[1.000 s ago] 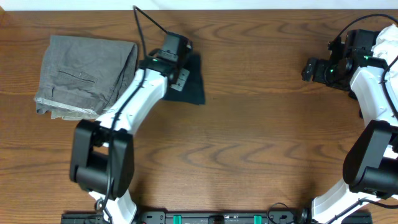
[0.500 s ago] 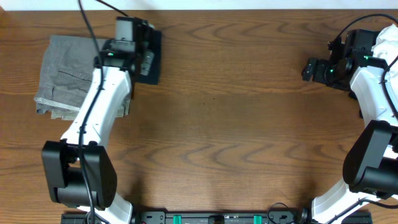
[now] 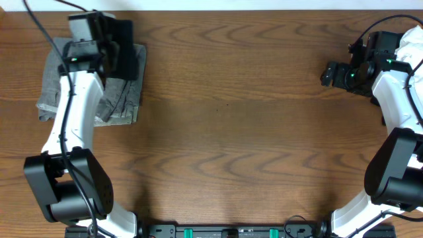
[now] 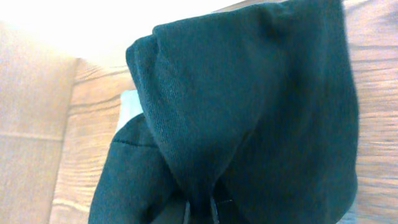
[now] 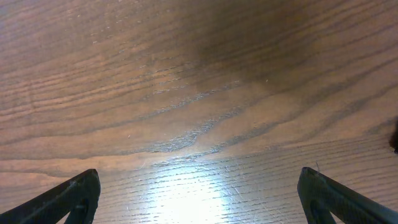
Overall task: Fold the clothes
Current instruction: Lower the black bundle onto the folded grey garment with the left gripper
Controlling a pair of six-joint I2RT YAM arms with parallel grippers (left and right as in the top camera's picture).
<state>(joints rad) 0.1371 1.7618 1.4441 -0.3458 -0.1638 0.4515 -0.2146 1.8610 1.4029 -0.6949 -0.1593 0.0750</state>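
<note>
Where the grey trousers (image 3: 54,74) lie at upper left, the left gripper (image 4: 201,210) is clamped tight on the black T-shirt (image 3: 127,58) over them; at upper right, the right gripper (image 3: 328,73) stands wide open, empty.

A brown wooden worktop (image 3: 251,132) fills the overhead view, its grain running in long wavy bands from side to side. A narrow pale strip (image 3: 264,4) lies beyond its far edge. In the right wrist view the same wood shows close up, with a bright glare (image 5: 186,199) spread across the lower part of the boards. In the left wrist view a plain tan surface (image 4: 31,124) sits beside the worktop's edge, washed out to white higher up.
</note>
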